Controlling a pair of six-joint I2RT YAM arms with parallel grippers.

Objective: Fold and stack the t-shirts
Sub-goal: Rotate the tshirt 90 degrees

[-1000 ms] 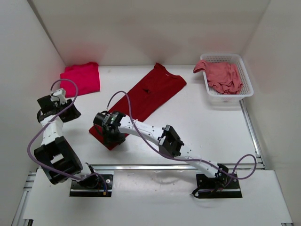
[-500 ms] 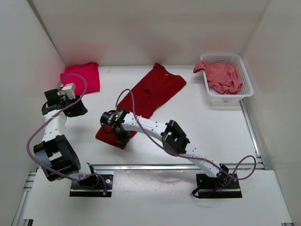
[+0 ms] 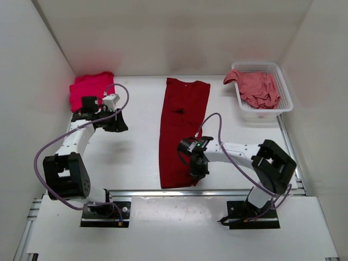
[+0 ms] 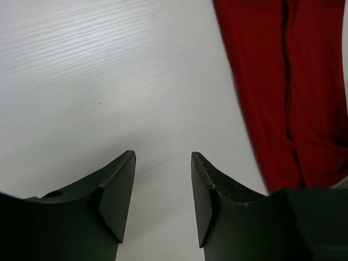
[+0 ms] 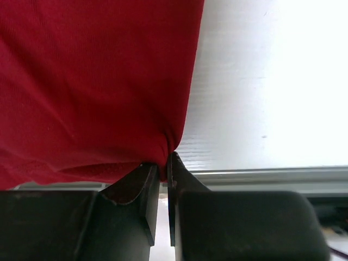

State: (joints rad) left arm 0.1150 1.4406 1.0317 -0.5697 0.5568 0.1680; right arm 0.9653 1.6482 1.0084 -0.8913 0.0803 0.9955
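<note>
Top external view showed the table with the dark crimson t-shirt lying long and flat in its middle. The right gripper was pinched shut on its near right corner, and the left gripper hung half open, holding nothing. Folding this shirt looked like the job, so I think the left gripper needed to grab the other near corner.

Bright even light, soft shadows

Your dark crimson cloth t-shirt lies long and narrow at centre; the bright pinkish-red t-shirt folded at 10 o'clock; the salmon t-shirt crumpled at 2 o'clock.
</note>
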